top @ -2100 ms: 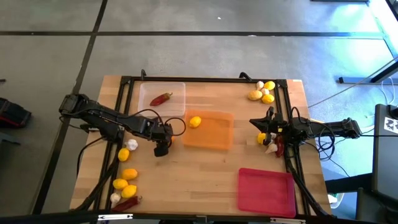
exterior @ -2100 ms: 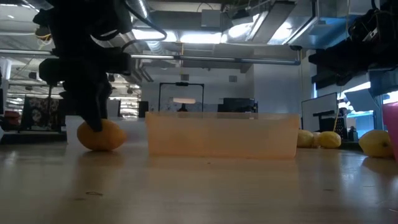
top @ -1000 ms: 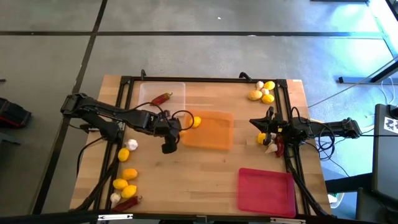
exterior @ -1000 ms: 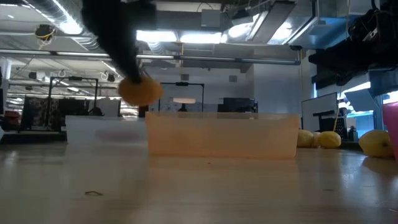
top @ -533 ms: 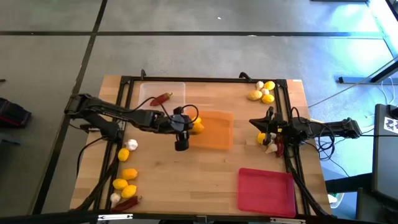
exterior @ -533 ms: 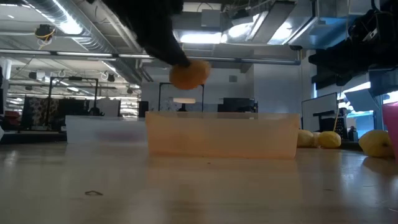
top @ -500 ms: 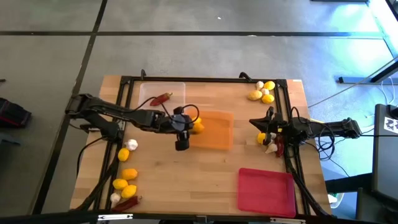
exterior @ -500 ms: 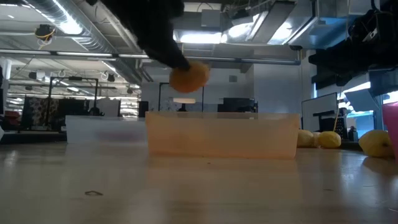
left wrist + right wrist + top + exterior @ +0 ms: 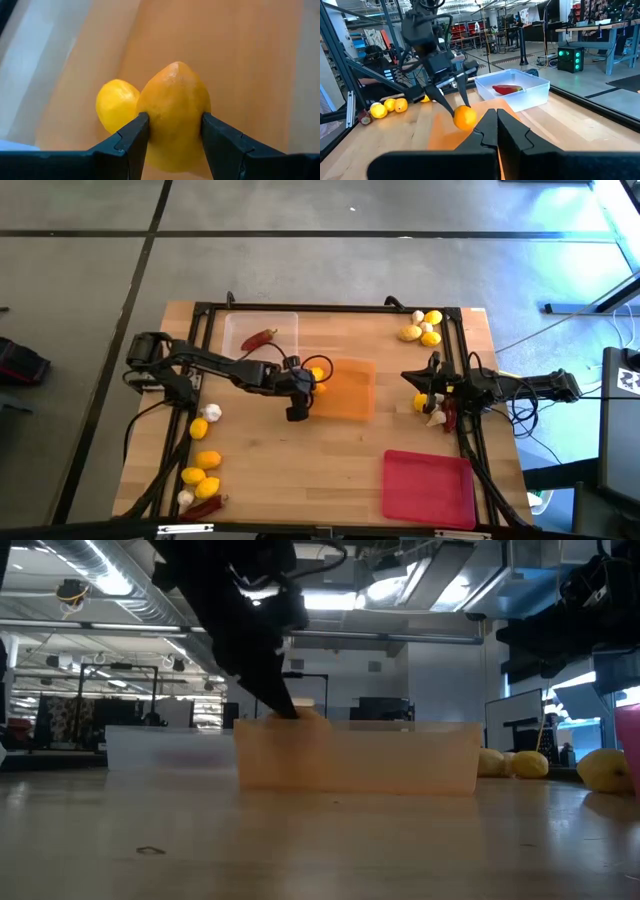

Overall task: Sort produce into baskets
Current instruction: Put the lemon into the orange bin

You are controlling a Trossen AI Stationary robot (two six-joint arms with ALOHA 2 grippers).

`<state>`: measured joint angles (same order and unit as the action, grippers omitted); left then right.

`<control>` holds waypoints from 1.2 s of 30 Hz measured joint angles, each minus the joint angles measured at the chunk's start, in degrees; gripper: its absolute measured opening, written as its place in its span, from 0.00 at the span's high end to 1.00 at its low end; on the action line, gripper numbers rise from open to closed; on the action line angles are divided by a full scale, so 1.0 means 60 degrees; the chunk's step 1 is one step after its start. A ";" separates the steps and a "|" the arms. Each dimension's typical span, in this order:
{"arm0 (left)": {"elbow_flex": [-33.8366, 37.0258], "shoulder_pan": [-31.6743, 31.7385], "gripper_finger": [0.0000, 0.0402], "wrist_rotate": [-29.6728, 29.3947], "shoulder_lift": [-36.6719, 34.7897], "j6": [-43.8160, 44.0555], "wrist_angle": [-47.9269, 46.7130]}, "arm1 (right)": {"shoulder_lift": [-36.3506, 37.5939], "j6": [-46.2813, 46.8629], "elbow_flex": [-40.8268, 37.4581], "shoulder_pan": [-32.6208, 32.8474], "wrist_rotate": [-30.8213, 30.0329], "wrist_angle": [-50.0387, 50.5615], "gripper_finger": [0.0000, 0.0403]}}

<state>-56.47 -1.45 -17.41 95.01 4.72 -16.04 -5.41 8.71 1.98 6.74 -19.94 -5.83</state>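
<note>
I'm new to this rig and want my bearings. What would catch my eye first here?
The left tool pinching a lemon low over the orange tray at mid-table, beside a second lemon already lying in the tray. Next, the red chili alone in the clear tray at the far left, and the empty pink tray at the near right.
</note>
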 joint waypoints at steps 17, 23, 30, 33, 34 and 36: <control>-0.0084 0.0351 0.39 0.0973 0.0052 0.0198 -0.0354 | 0.0000 0.0000 0.0000 0.0002 0.0004 0.0003 0.99; -0.0069 0.0052 0.39 0.0915 -0.0461 0.0014 -0.0521 | -0.0006 0.0000 0.0000 0.0003 0.0009 -0.0106 0.99; 0.0467 -0.0466 0.39 0.0501 -0.1545 -0.0039 -0.0333 | -0.0018 0.0291 0.0003 0.0004 0.0007 -0.0192 0.99; 0.1261 -0.0580 0.39 0.0341 -0.2095 0.0015 0.0450 | -0.0070 0.0420 0.0243 0.0004 0.0007 0.0031 0.99; 0.1560 -0.0597 0.39 0.0321 -0.2261 0.0051 0.0764 | -0.0108 0.0451 0.0368 0.0004 0.0008 0.0060 0.99; 0.2155 -0.0688 0.39 0.0317 -0.2609 0.0162 0.1573 | -0.0270 0.0470 0.0648 0.0004 0.0005 0.0189 0.99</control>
<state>-43.54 -5.58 -15.51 79.35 5.69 -6.61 -7.03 11.53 5.87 6.76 -19.92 -4.69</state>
